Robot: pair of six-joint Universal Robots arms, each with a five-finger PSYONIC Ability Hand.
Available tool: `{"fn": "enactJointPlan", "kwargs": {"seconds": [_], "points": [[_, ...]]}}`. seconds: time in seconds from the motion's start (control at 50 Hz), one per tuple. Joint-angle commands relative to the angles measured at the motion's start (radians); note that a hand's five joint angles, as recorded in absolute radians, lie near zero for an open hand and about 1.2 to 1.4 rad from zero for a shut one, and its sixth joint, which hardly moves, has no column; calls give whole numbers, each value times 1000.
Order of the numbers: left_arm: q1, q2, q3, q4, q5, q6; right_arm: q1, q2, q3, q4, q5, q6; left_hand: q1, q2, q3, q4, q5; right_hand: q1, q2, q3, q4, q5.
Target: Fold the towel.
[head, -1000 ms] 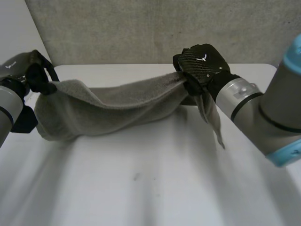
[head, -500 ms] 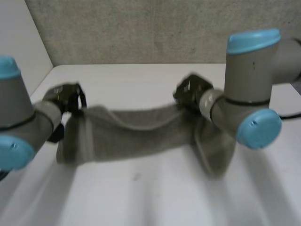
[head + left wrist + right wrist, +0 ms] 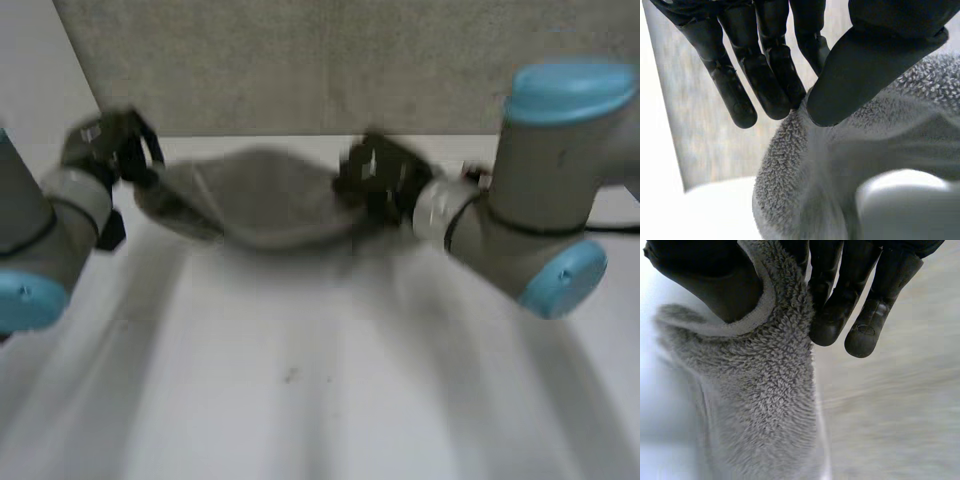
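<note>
Where the far left corner of the white table (image 3: 300, 400) is, the left hand (image 3: 108, 148) is up in the air, and it holds one end of the grey towel (image 3: 255, 200). Its grey arm (image 3: 45, 235) comes in from the left edge of the table and has a light-blue cap near the bottom. In the left wrist view, the black fingers (image 3: 767, 80) point down on one side of the fluffy cloth and the big thumb (image 3: 865, 70) presses on the other side. So this hand is pinching the towel at its edge.

From there the towel runs along the far edge of the table. It is spread out between the hands and sags a bit in the middle, like a small hammock. I cannot tell if its low part touches the table. A grey wall (image 3: 300, 60) stands behind it.

Past the middle of the far edge, the right hand (image 3: 375, 180) holds the other end of the towel. In the right wrist view, the thumb (image 3: 710, 290) is on one side of the towel's edge and the fingers (image 3: 835, 315) are on the other side, squeezing it between them. The rest of the towel stretches toward the left hand. The right arm (image 3: 500, 235) reaches in from the right edge of the table, with light-blue caps on its joints.
</note>
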Motion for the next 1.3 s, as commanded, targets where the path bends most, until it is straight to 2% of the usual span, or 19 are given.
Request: {"fn": "enactJointPlan", "kwargs": {"seconds": [0.02, 0.14, 0.24, 0.3, 0.34, 0.36, 0.4, 0.44, 0.58, 0.68, 0.7, 0.78, 0.82, 0.9, 0.94, 1.0, 1.04, 1.1, 1.3], "points": [[53, -10, -228, 60, 3, 13, -29, 88, 154, 138, -5, -228, 199, 179, 180, 177, 189, 68, 89, 67, 57, 58], [73, -7, -275, 60, 9, 14, -57, 98, 179, 73, -7, -153, 199, 179, 180, 177, 189, 68, 89, 67, 57, 58], [70, 4, -313, 54, 12, 33, -60, 82, 202, -49, 1, 127, 199, 179, 180, 177, 189, 68, 89, 67, 57, 58], [62, 6, -327, 54, 12, 45, -60, 69, 237, -66, -1, 209, 199, 179, 180, 177, 189, 68, 89, 67, 57, 58], [53, 7, -360, 50, 12, 92, -60, 64, 256, -72, -4, 232, -393, -414, -413, -415, -403, 68, 89, 67, 57, 58], [53, 7, -361, 50, 12, 92, -60, 64, 256, -72, -4, 232, -396, -417, -416, -419, -406, 68, 89, 67, 57, 58], [51, 12, -399, 49, 14, 164, -54, 61, 286, -89, -5, 238, -972, -993, -992, -994, -982, 68, 89, 67, 57, 58], [47, 18, -413, 49, 15, 202, -48, 61, 302, -94, -5, 238, -1018, -1039, -1038, -1041, -1028, 68, 89, 67, 57, 58], [4, 128, -454, 64, 27, 332, -35, 59, 331, -109, -4, 237, -1022, -1042, -1041, -1044, -1032, 68, 89, 67, 57, 58], [-18, 220, -443, 80, 106, 375, -31, 58, 351, -111, -5, 237, -1007, -1028, -1027, -1029, -1017, 68, 89, 67, 57, 58], [-18, 237, -431, 80, 144, 381, -31, 58, 357, -111, -5, 237, -995, -1016, -1015, -1018, -1005, 68, 89, 67, 57, 58], [-21, 219, -339, 61, 228, 399, -26, 59, 372, -115, -5, 235, -922, -943, -942, -945, -932, 68, 89, 67, 57, 58], [-22, 187, -298, 44, 236, 410, -26, 61, 377, -120, -4, 230, -864, -884, -883, -886, -874, 68, 89, 67, 57, 58], [-22, 91, -199, -28, 236, 442, -26, 61, 388, -126, 1, 218, -713, -734, -733, -736, -723, 68, 89, 67, 57, 58], [-24, -14, -87, -133, 231, 486, -24, 61, 398, -131, 1, 200, -573, -594, -593, -596, -583, 68, 89, 67, 57, 58], [-18, -59, -32, -195, 224, 513, -24, 61, 401, -131, 2, 191, -540, -561, -560, -563, -550, 68, 89, 67, 57, 58], [-9, -126, 55, -313, 189, 560, -26, 62, 404, -131, 4, 180, -526, -546, -545, -548, -535, 68, 89, 67, 57, 58], [-7, -166, 113, -397, 156, 574, -26, 65, 404, -131, 4, 178, -526, -546, -545, -548, -535, 68, 89, 67, 57, 58], [-4, -214, 184, -436, 141, 583, -26, 75, 404, -131, 4, 175, -543, -564, -563, -566, -553, 68, 89, 67, 57, 58]]}}
